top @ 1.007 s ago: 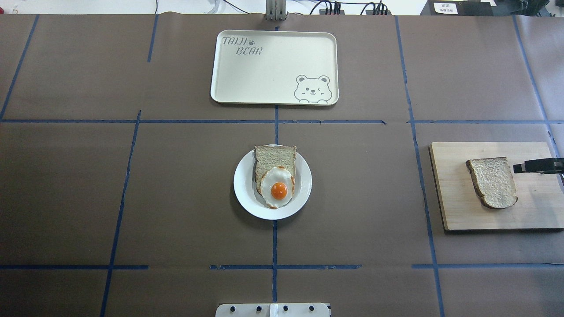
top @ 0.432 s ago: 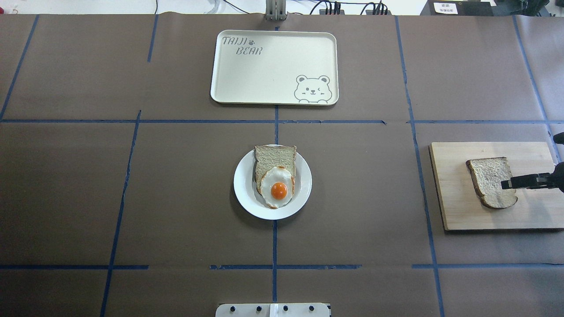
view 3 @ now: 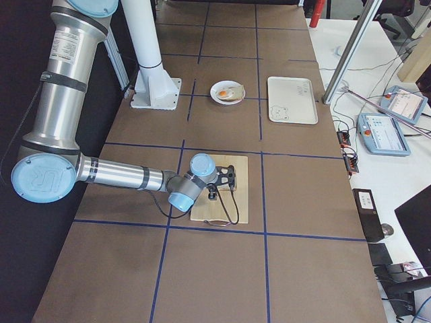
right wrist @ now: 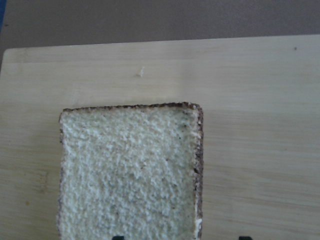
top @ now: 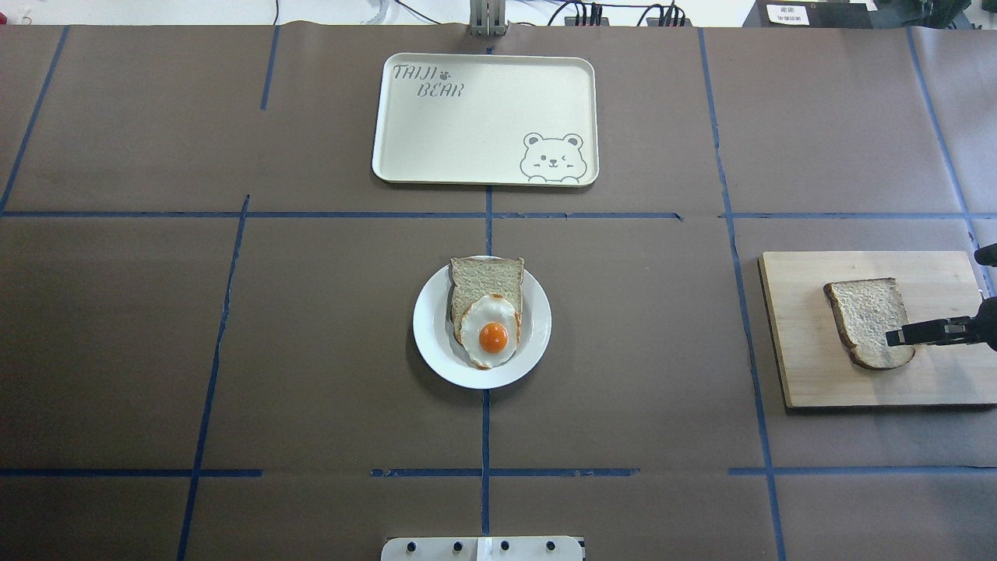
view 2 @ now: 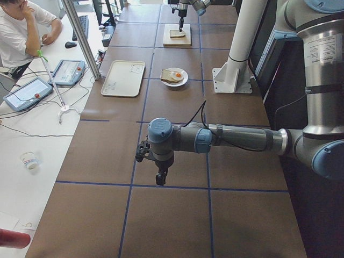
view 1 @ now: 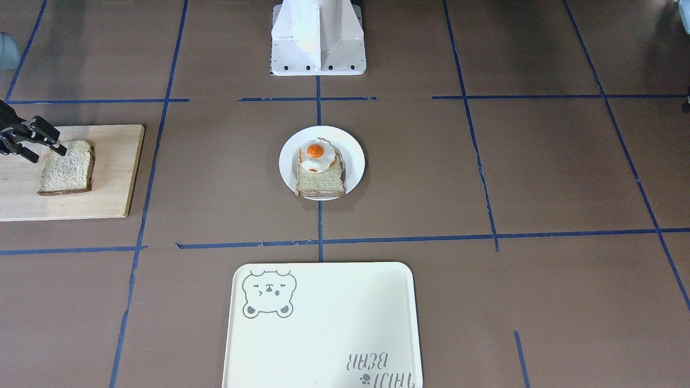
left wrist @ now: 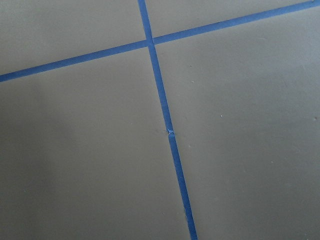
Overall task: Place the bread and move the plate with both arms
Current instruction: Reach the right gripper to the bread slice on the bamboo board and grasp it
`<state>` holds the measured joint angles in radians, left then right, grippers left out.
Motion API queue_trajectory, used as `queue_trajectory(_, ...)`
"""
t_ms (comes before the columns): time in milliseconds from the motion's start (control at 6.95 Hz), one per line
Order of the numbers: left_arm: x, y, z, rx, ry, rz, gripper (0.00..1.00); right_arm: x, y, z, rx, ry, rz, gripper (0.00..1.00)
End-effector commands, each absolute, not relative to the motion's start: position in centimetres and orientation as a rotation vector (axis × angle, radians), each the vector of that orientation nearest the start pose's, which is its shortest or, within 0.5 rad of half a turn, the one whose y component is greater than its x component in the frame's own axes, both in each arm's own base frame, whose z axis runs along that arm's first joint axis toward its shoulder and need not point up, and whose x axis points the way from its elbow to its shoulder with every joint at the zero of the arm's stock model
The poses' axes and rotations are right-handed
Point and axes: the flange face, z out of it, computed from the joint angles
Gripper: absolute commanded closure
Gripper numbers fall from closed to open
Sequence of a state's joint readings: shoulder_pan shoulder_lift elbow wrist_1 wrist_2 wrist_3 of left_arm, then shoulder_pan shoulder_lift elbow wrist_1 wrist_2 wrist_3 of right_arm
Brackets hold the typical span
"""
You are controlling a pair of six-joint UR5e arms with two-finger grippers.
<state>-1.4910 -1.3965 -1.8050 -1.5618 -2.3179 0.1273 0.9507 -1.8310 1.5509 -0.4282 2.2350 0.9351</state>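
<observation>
The bread (top: 868, 319), a greyish-brown slice with dark crust, lies flat on a pale wooden board (top: 950, 374) at the right; it also shows in the front view (view 1: 67, 168) and fills the right wrist view (right wrist: 127, 170). My right gripper (top: 896, 335) is open, its fingertips (right wrist: 118, 237) wide apart just over the slice's rounded end, holding nothing. The white plate (top: 432, 343) sits mid-table with a paler slice and a fried egg (top: 491, 331) on it. My left gripper (view 2: 159, 180) hangs over bare table far to the left; it is open and empty.
A cream bear tray (top: 483, 117) lies beyond the plate at the far side. The white robot pedestal (view 1: 318, 37) stands at the near edge. Blue tape lines cross the brown table cover (left wrist: 160, 100).
My right gripper has come in from the right edge and shifted toward the robot's side, from beside the bread's flat end to over its rounded end. Bread and plate have not moved.
</observation>
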Motion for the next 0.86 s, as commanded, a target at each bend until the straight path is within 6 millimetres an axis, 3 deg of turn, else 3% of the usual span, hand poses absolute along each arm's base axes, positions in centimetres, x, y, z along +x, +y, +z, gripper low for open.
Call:
queue_trajectory(0,-3.19,-42.47,62.69,0.065,0.747,0.216,0.00,-17.06,-36.07,65.57,0.154,-1.024,-0.003,0.53)
queue_trajectory(432,-3.18,-42.52,62.71,0.063,0.747,0.215,0.00,-17.08,-36.09,65.40,0.157,-1.027,-0.005,0.98)
queue_trajectory(719,-3.18,-42.54,62.62,0.066,0.747,0.216,0.00,-17.13,-36.06,65.06,0.156,-1.035,-0.011,1.00)
